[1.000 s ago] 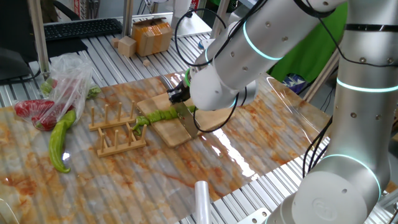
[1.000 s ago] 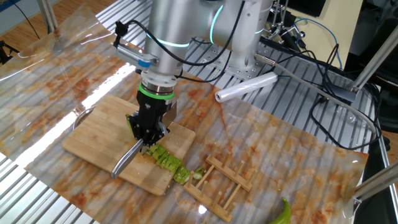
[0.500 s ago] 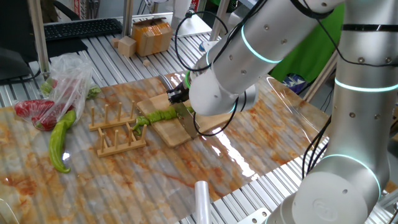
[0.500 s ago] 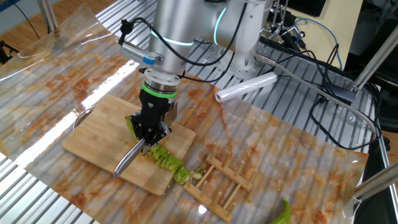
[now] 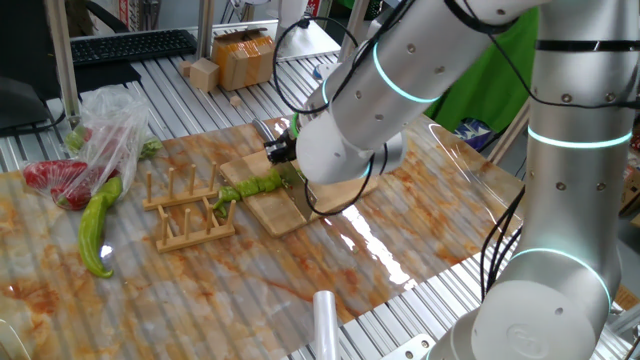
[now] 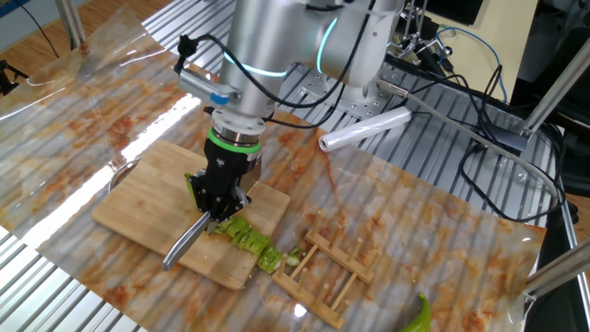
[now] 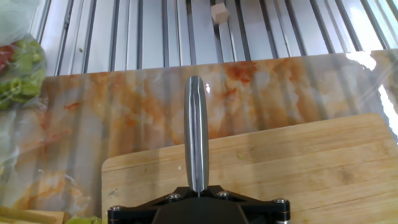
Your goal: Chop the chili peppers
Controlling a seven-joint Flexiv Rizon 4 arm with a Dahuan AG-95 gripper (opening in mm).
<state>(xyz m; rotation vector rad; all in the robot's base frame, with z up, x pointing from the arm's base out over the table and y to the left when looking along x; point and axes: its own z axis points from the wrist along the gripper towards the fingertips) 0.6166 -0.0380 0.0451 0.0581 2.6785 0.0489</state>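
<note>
Wooden cutting board [image 6: 147, 198] carries the chili peppers [image 6: 247, 238], chunks in a row near its edge. My gripper [image 6: 218, 210] has jaws pinching the knife [image 6: 187, 244], blade beside them.

1. A wooden cutting board [image 6: 147, 198] lies on the bench [image 6: 442, 231], which is covered by a marbled orange-and-white sheet.
2. A knife [image 7: 197, 140] extends over the board, its handle showing in the hand view.
3. A small wooden rack [image 5: 188, 210] with upright pegs stands just beside the board.
4. A pale yellow-green curved pepper [image 5: 95, 225] lies near the rack.
5. A clear plastic bag [image 5: 105, 135] holds red peppers [image 5: 55, 180].
6. A roll of clear film [image 6: 364, 129] rests on the slatted metal surface.
7. A cardboard box [image 5: 245, 55] and a small wooden block [image 5: 203, 72] sit near a keyboard [image 5: 130, 45].
</note>
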